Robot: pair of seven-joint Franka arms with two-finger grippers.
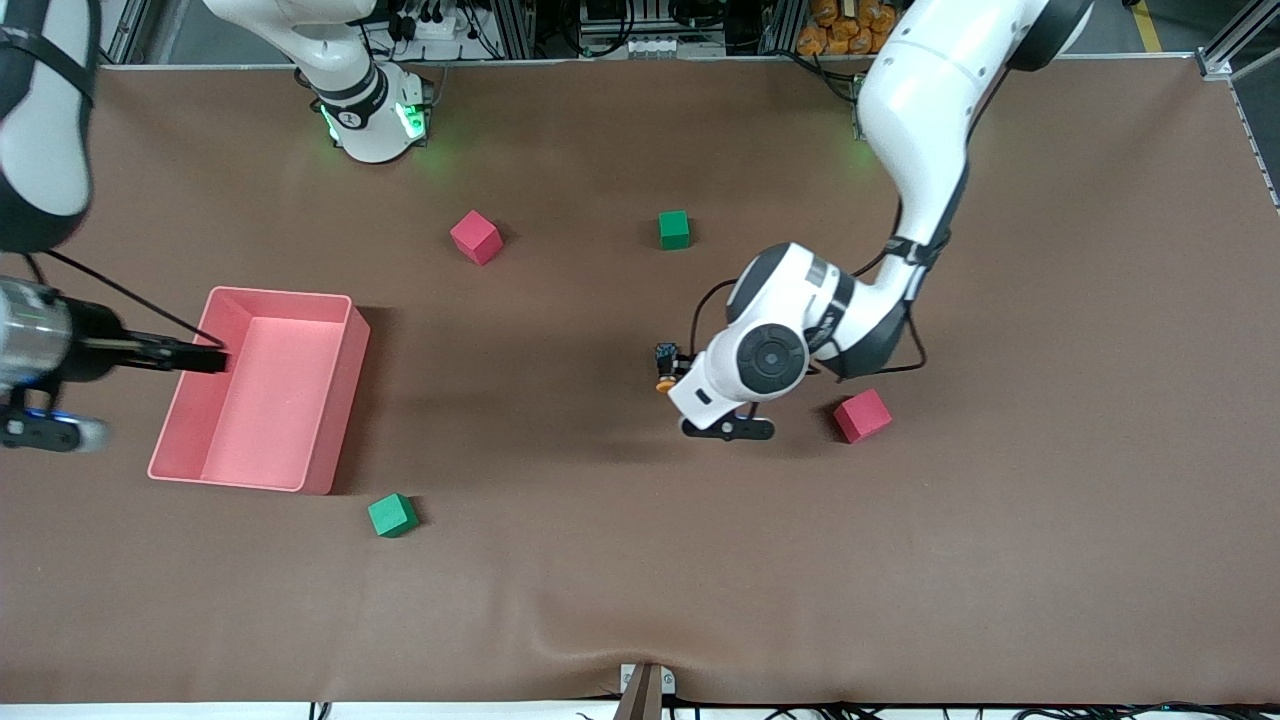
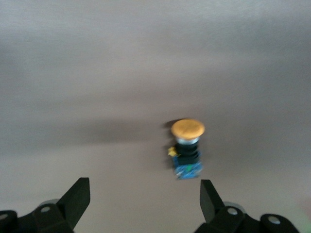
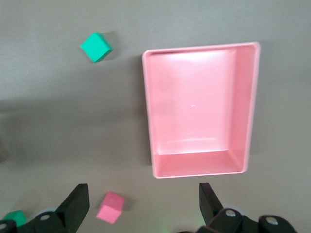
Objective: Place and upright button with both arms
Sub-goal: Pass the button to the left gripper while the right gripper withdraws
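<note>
The button (image 1: 665, 370) lies on its side on the brown table, orange cap toward the front camera, with a black body and a blue base. In the left wrist view the button (image 2: 187, 145) lies just ahead of the open, empty left gripper (image 2: 144, 204), nearer one finger, not touching it. In the front view the left arm's hand (image 1: 705, 388) hangs low over the table beside the button and hides its fingers. The right gripper (image 1: 200, 357) is open and empty, high over the edge of the pink bin (image 1: 335, 420); it also shows in the right wrist view (image 3: 144, 204).
A red cube (image 1: 862, 415) lies beside the left hand, toward the left arm's end. A red cube (image 1: 476, 237) and a green cube (image 1: 674, 229) lie nearer the bases. A green cube (image 1: 392, 515) lies nearer the front camera than the bin (image 3: 148, 121).
</note>
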